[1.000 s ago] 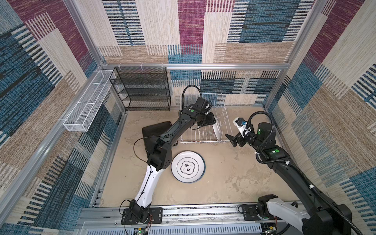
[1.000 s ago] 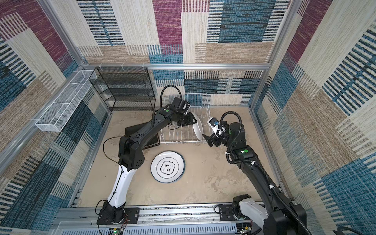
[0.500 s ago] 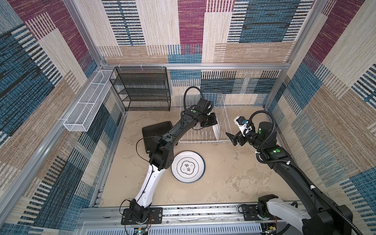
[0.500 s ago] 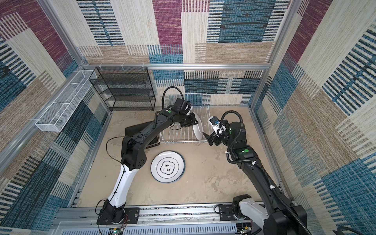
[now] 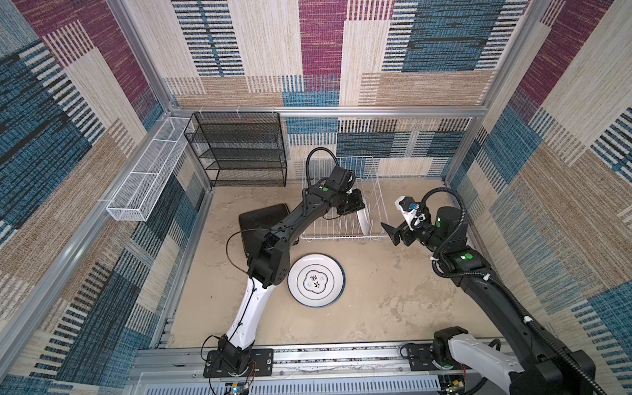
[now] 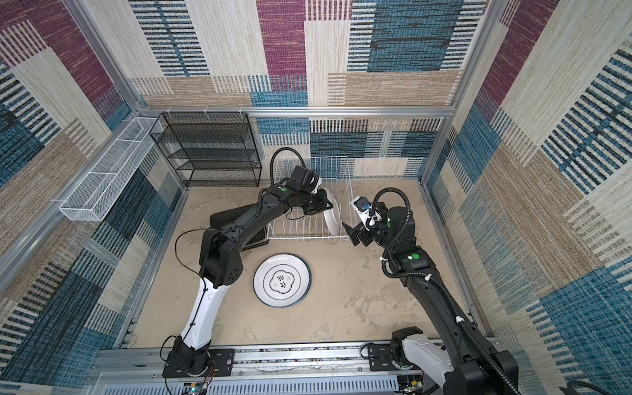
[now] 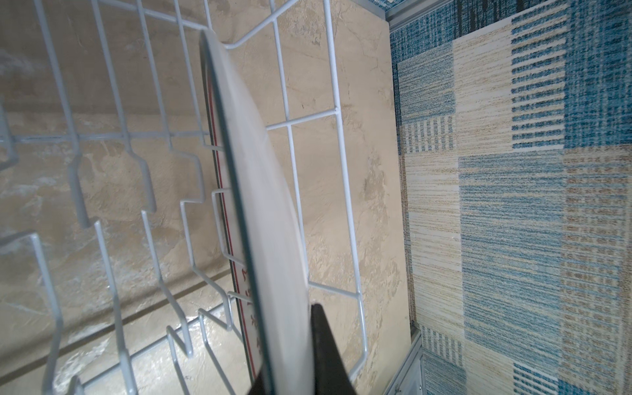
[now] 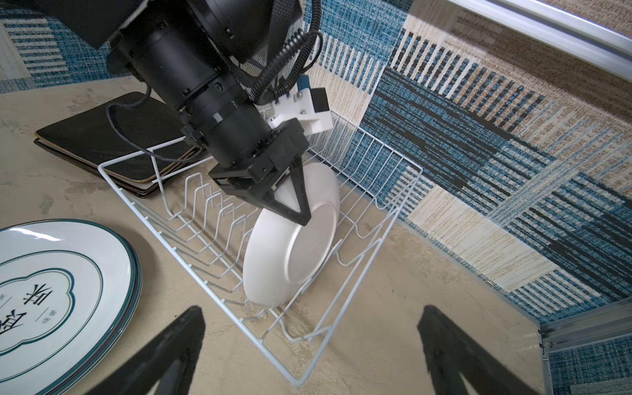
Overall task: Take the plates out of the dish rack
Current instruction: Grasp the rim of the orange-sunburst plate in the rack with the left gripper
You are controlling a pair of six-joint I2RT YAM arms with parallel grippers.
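The left gripper (image 8: 297,213) pinches the upper rim of a white round plate (image 8: 290,253) that stands on edge in the dish rack (image 5: 338,237), with wire prongs just beside it. The right gripper (image 5: 391,234) hangs past the rack's end wall, spread wide and holding nothing (the plate's bare underside faces it). Farther back along the outstretched left arm lie stacked teal-rimmed round plates (image 5: 316,280) and black-backed square plates (image 5: 261,219).

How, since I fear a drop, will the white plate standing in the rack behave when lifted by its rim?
The plate looks smooth and stiff, so it probably won't flex but could slip, as the left fingers pinch only its upper rim. Hanging from that edge, it may swing once clear of the rack. It looks ceramic, so likely breakable if dropped.
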